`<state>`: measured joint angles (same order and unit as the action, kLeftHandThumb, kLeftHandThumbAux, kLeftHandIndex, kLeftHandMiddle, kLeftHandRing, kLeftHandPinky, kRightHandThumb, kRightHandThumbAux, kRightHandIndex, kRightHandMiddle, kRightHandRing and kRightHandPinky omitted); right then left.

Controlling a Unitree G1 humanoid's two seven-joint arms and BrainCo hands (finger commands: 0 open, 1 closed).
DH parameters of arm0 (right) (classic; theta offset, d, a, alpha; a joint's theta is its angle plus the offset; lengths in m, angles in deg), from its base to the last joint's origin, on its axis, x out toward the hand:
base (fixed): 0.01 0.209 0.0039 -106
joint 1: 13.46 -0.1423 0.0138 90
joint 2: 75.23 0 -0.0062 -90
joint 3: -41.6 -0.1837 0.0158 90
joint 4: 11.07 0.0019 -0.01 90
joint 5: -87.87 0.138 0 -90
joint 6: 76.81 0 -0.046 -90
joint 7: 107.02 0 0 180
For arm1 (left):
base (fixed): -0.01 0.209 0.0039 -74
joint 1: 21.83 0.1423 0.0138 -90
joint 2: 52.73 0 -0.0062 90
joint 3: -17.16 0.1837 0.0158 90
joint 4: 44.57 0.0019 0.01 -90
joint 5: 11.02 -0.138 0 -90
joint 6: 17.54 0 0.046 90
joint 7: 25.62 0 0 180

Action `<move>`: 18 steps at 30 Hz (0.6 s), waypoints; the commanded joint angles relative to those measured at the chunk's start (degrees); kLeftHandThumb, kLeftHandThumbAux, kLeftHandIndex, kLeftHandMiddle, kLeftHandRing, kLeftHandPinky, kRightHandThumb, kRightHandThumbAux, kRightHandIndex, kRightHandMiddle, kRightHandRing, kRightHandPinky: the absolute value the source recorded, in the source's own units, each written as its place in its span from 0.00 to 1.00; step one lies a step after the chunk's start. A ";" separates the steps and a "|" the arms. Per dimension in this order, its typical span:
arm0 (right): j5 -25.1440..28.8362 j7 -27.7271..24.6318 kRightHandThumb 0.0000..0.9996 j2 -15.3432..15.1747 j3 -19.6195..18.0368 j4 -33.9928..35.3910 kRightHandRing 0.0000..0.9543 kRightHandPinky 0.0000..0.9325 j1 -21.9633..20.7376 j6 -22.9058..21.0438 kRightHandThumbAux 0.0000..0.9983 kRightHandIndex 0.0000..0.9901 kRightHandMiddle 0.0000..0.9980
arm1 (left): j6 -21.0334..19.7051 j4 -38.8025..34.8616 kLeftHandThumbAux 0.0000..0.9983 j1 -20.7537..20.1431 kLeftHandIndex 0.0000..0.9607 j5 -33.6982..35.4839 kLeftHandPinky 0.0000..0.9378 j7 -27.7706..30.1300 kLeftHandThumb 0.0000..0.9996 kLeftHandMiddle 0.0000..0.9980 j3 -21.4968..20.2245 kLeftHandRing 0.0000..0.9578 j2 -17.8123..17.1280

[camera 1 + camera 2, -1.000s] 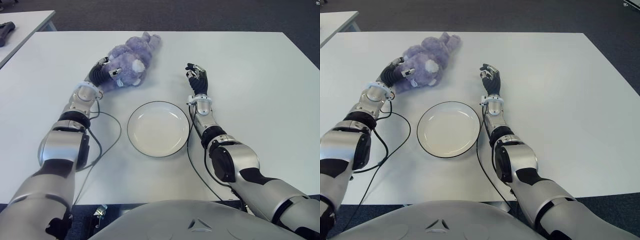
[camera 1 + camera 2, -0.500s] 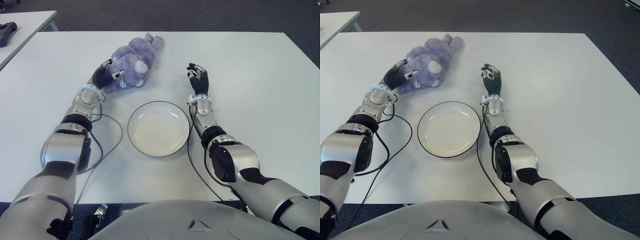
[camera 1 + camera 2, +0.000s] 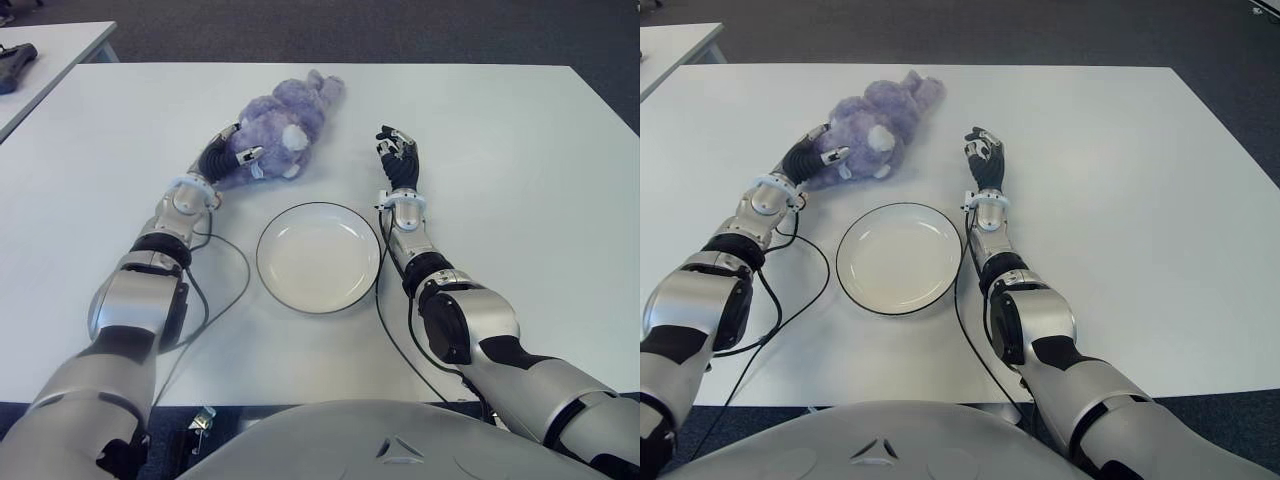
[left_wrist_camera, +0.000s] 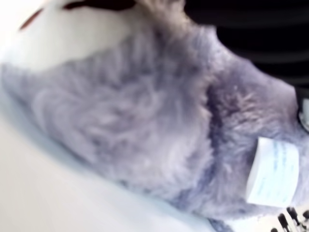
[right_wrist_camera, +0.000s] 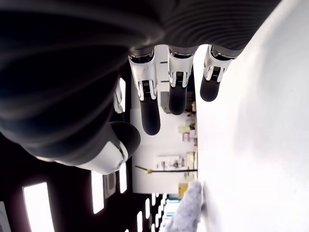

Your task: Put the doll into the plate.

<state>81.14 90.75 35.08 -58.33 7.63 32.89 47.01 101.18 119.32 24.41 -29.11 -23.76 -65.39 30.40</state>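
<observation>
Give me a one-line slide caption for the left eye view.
Left hand touches purple doll beyond the empty plate; right hand waits open.

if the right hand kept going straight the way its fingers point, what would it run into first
Probably nothing: the right hand points toward the table's far edge, and only bare white table shows ahead. The purple doll, touched by the left hand, lies off to its left, though depth is uncertain.

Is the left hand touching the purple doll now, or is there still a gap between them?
Touching. In the left eye view the left hand has its fingers spread against the purple doll; the left wrist view is filled with its fur.
</observation>
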 commanded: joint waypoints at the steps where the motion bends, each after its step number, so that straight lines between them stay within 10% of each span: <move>1: -0.16 0.62 0.71 5.03 -0.01 -6.84 0.10 0.08 11.51 -5.32 0.73 0.42 0.21 | -0.80 2.12 0.34 6.48 0.00 -2.30 0.12 4.97 0.00 0.00 3.48 0.05 5.22; 13: -0.66 0.68 0.71 4.97 0.26 -6.90 0.12 0.12 11.68 -5.26 0.73 0.42 0.21 | -0.02 -0.13 0.44 7.02 0.00 -2.26 0.14 3.78 0.09 0.03 5.48 0.10 6.03; 18: -0.74 0.56 0.72 5.02 0.25 -6.92 0.12 0.11 11.66 -5.35 0.73 0.42 0.21 | -1.26 -0.80 0.53 6.69 0.21 -0.52 0.47 3.73 0.30 0.29 4.31 0.40 6.81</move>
<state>80.48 91.07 35.08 -58.13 7.60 32.89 47.00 104.23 116.31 25.67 -28.76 -23.76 -62.85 33.13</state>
